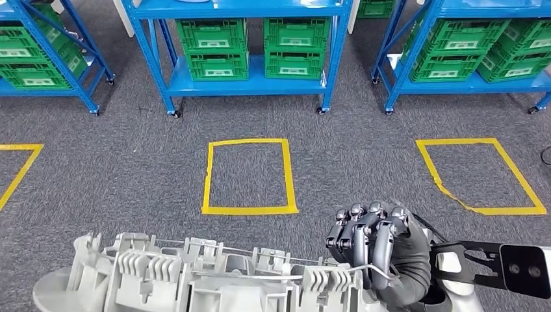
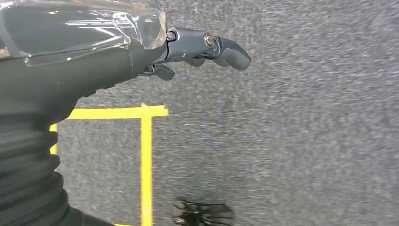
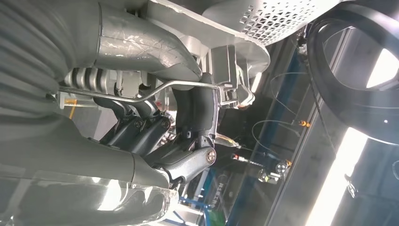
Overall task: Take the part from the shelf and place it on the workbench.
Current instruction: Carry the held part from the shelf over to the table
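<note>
Right hand (image 1: 380, 250) is gripping the grey part (image 1: 195, 276) at one end, fingers curled over it; left hand (image 2: 202, 49) is hanging loosely curled, holding nothing. Risk: the one-ended hold is inviting the part to tilt and slip

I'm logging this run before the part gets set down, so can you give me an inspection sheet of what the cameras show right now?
Surface: grey carpet floor; no workbench seen.
Job's things: large pale grey plastic part, ribbed and clipped, carried low in front of the robot.
Clutter: nothing seen.
Hands: right hand grips the part's right end, fingers curled over a thin wire on it. Left hand hangs over the carpet, fingers bent, nothing visible in them.
Cables: dark cable end on the floor at far right.
Surroundings: yellow tape squares on the carpet; blue wheeled shelves holding green crates.
</note>
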Tool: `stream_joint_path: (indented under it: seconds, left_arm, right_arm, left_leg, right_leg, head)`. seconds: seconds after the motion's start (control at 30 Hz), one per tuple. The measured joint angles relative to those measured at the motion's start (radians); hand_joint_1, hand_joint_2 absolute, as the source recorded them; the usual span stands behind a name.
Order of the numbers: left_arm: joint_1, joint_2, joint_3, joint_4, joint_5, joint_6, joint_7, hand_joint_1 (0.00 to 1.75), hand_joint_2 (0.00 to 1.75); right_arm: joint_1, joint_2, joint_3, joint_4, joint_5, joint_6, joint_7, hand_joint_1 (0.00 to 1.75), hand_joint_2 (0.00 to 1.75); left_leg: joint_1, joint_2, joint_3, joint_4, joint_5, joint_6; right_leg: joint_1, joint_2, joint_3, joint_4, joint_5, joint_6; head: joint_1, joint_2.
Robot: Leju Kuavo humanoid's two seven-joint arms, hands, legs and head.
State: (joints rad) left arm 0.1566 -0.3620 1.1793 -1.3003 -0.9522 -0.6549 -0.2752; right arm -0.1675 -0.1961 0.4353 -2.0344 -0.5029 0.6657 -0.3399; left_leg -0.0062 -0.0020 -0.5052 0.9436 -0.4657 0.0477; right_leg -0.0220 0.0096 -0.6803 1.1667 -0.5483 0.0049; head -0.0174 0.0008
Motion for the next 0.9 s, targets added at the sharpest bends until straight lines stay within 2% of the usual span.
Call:
stream_joint_path:
  seconds: [0.03,0.07,0.1,0.13,0.17,0.2,0.23,0.27,0.3,0.33,0.37,0.4,0.43,0.5,0.53,0.57,0.6,0.63,0.67,0.7,0.73,0.77,0.8,0.83,0.87,0.9]
  left_arm:
    - [0.000,0.000,0.001,0.001,-0.008,0.000,-0.004,0.00,1.75]
    - [-0.002,-0.001,0.003,0.003,-0.016,-0.001,-0.008,0.00,1.75]
    - [-0.003,-0.001,0.005,0.005,-0.024,-0.002,-0.013,0.00,1.75]
    - [-0.005,-0.001,0.008,0.007,-0.030,-0.002,-0.017,0.00,1.75]
    - [-0.007,-0.001,0.011,0.009,-0.035,-0.003,-0.021,0.00,1.75]
    - [-0.008,-0.002,0.014,0.010,-0.039,-0.004,-0.024,0.00,1.75]
    - [-0.009,-0.002,0.017,0.011,-0.044,-0.006,-0.027,0.00,1.75]
    - [-0.010,-0.002,0.020,0.011,-0.050,-0.009,-0.031,0.00,1.75]
    - [-0.011,-0.001,0.023,0.011,-0.058,-0.012,-0.037,0.00,1.75]
    - [-0.012,-0.001,0.028,0.011,-0.067,-0.016,-0.043,0.00,1.75]
    - [-0.014,-0.001,0.034,0.011,-0.078,-0.018,-0.049,0.00,1.75]
    - [-0.015,-0.001,0.041,0.012,-0.090,-0.020,-0.056,0.00,1.75]
    - [-0.018,-0.001,0.048,0.012,-0.102,-0.021,-0.064,0.00,1.75]
    - [-0.024,-0.001,0.060,0.013,-0.122,-0.022,-0.076,0.00,1.75]
    - [-0.029,0.000,0.065,0.014,-0.128,-0.022,-0.080,0.00,1.75]
    - [-0.033,0.000,0.069,0.016,-0.132,-0.021,-0.082,0.00,1.75]
    - [-0.036,0.000,0.071,0.017,-0.135,-0.021,-0.084,0.00,1.75]
    - [-0.038,-0.001,0.072,0.017,-0.137,-0.021,-0.085,0.00,1.75]
    - [-0.041,-0.001,0.073,0.018,-0.137,-0.021,-0.085,0.00,1.75]
    - [-0.043,0.000,0.074,0.018,-0.138,-0.021,-0.086,0.00,1.75]
    - [-0.046,0.000,0.075,0.018,-0.138,-0.021,-0.086,0.00,1.75]
    - [-0.048,0.000,0.076,0.018,-0.138,-0.021,-0.087,0.00,1.75]
    - [-0.050,0.001,0.077,0.018,-0.138,-0.021,-0.087,0.00,1.75]
    - [-0.051,0.001,0.079,0.018,-0.138,-0.021,-0.088,0.00,1.75]
    - [-0.051,0.001,0.081,0.018,-0.138,-0.021,-0.088,0.00,1.75]
    - [-0.052,0.001,0.083,0.018,-0.138,-0.021,-0.088,0.00,1.75]
  right_arm:
    - [0.003,0.000,-0.002,0.000,0.000,0.001,-0.001,1.75,1.75]
    - [0.007,0.000,-0.005,0.000,-0.001,0.002,-0.003,1.75,1.75]
    - [0.011,0.000,-0.008,0.000,-0.001,0.003,-0.004,1.75,1.75]
    - [0.013,0.000,-0.011,0.000,-0.001,0.004,-0.005,1.75,1.75]
    - [0.015,0.000,-0.013,0.000,-0.001,0.004,-0.006,1.75,1.75]
    - [0.015,0.000,-0.014,0.000,-0.001,0.004,-0.006,1.75,1.75]
    - [0.015,0.000,-0.016,-0.001,-0.001,0.005,-0.007,1.75,1.75]
    - [0.017,0.000,-0.017,-0.001,-0.001,0.006,-0.007,1.75,1.75]
    - [0.020,0.000,-0.019,-0.002,0.000,0.007,-0.008,1.75,1.75]
    - [0.025,0.000,-0.021,-0.003,0.000,0.008,-0.008,1.75,1.75]
    - [0.030,0.000,-0.023,-0.003,0.002,0.009,-0.008,1.75,1.75]
    - [0.034,0.000,-0.024,-0.003,0.003,0.009,-0.007,1.75,1.75]
    - [0.037,0.000,-0.025,-0.003,0.005,0.009,-0.007,1.75,1.75]
    - [0.043,0.000,-0.026,-0.005,0.009,0.009,-0.006,1.75,1.75]
    - [0.046,0.000,-0.027,-0.005,0.011,0.009,-0.006,1.75,1.75]
    - [0.049,0.000,-0.027,-0.006,0.012,0.009,-0.006,1.75,1.75]
    - [0.051,0.000,-0.027,-0.006,0.013,0.009,-0.006,1.75,1.75]
    - [0.052,0.000,-0.027,-0.006,0.013,0.009,-0.006,1.75,1.75]
    - [0.053,0.000,-0.028,-0.008,0.013,0.009,-0.006,1.75,1.75]
    - [0.054,0.000,-0.029,-0.010,0.013,0.009,-0.006,1.75,1.75]
    - [0.055,0.000,-0.030,-0.013,0.013,0.009,-0.006,1.75,1.75]
    - [0.055,0.000,-0.031,-0.016,0.014,0.009,-0.006,1.75,1.75]
    - [0.055,0.001,-0.032,-0.018,0.014,0.009,-0.006,1.75,1.75]
    - [0.055,0.001,-0.033,-0.019,0.014,0.008,-0.006,1.75,1.75]
    - [0.056,0.001,-0.033,-0.019,0.014,0.008,-0.006,1.75,1.75]
    - [0.058,0.001,-0.034,-0.020,0.014,0.008,-0.006,1.75,1.75]
  left_leg:
    - [-0.001,0.002,-0.019,0.002,0.015,0.001]
    - [-0.002,0.004,-0.038,0.006,0.028,0.000]
    - [-0.002,0.006,-0.060,0.011,0.041,-0.001]
    - [-0.002,0.007,-0.081,0.018,0.052,-0.003]
    - [-0.001,0.008,-0.100,0.028,0.061,-0.007]
    - [-0.003,0.009,-0.117,0.041,0.067,-0.011]
    - [-0.004,0.009,-0.131,0.053,0.074,-0.016]
    - [-0.005,0.009,-0.141,0.062,0.081,-0.021]
    - [-0.006,0.009,-0.148,0.067,0.090,-0.026]
    - [-0.004,0.009,-0.153,0.068,0.100,-0.032]
    - [-0.001,0.007,-0.159,0.071,0.098,-0.038]
    - [0.002,0.006,-0.167,0.085,0.075,-0.044]
    - [0.005,0.005,-0.177,0.116,0.032,-0.052]
    - [0.012,0.004,-0.199,0.230,-0.080,-0.065]
    - [0.014,0.004,-0.206,0.295,-0.112,-0.069]
    - [0.016,0.004,-0.205,0.343,-0.117,-0.071]
    - [0.017,0.004,-0.190,0.361,-0.099,-0.071]
    - [0.018,0.003,-0.159,0.344,-0.069,-0.069]
    - [0.017,0.002,-0.107,0.288,-0.045,-0.065]
    - [0.016,0.000,-0.044,0.206,-0.042,-0.059]
    - [0.013,-0.001,0.014,0.124,-0.053,-0.053]
    - [0.010,-0.003,0.053,0.061,-0.068,-0.047]
    - [0.005,-0.003,0.070,0.025,-0.080,-0.041]
    - [0.002,-0.003,0.068,0.013,-0.074,-0.034]
    - [0.001,-0.001,0.059,0.009,-0.061,-0.025]
    - [0.001,0.002,0.048,0.003,-0.045,-0.017]
  right_leg:
    - [0.000,0.000,-0.008,0.066,-0.027,0.002]
    - [0.000,0.000,-0.006,0.111,-0.027,0.012]
    - [0.000,-0.001,0.009,0.126,-0.009,0.025]
    - [-0.001,-0.001,0.040,0.105,0.016,0.037]
    - [-0.002,-0.003,0.088,0.051,0.032,0.043]
    - [-0.001,-0.005,0.146,-0.027,0.030,0.043]
    - [0.000,-0.007,0.195,-0.101,0.014,0.037]
    - [0.002,-0.009,0.228,-0.156,-0.004,0.030]
    - [0.005,-0.010,0.241,-0.184,-0.016,0.022]
    - [0.005,-0.010,0.234,-0.188,-0.016,0.014]
    - [0.004,-0.011,0.223,-0.185,-0.007,0.006]
    - [0.002,-0.012,0.211,-0.184,0.005,-0.003]
    - [0.000,-0.014,0.197,-0.184,0.018,-0.010]
    - [0.002,-0.015,0.169,-0.183,0.046,-0.016]
    - [0.003,-0.015,0.154,-0.181,0.060,-0.016]
    - [0.004,-0.015,0.139,-0.180,0.073,-0.015]
    - [0.005,-0.015,0.122,-0.178,0.086,-0.013]
    - [0.006,-0.015,0.106,-0.176,0.098,-0.011]
    - [0.007,-0.014,0.091,-0.174,0.110,-0.009]
    - [0.008,-0.012,0.080,-0.173,0.121,-0.006]
    - [0.010,-0.012,0.074,-0.173,0.131,-0.001]
    - [0.010,-0.013,0.070,-0.175,0.141,0.005]
    - [0.008,-0.014,0.068,-0.177,0.152,0.011]
    - [0.007,-0.014,0.067,-0.182,0.163,0.018]
    - [0.005,-0.014,0.061,-0.182,0.167,0.022]
    - [0.006,-0.013,0.052,-0.173,0.155,0.022]
  head:
    - [0.001,0.000]
    - [0.001,0.000]
    - [0.002,0.000]
    - [0.002,0.000]
    - [0.002,0.000]
    - [0.002,0.000]
    - [0.002,0.000]
    - [0.001,0.000]
    - [0.001,0.000]
    - [0.001,0.000]
    - [0.002,0.000]
    - [0.000,0.000]
    - [-0.002,0.000]
    - [-0.006,0.000]
    - [-0.007,0.000]
    - [-0.006,0.000]
    - [-0.007,0.000]
    - [-0.007,0.000]
    - [-0.007,0.000]
    - [-0.007,0.000]
    - [-0.006,0.000]
    - [-0.005,0.000]
    - [-0.006,0.000]
    - [-0.007,0.000]
    - [-0.008,0.000]
    - [-0.008,0.000]
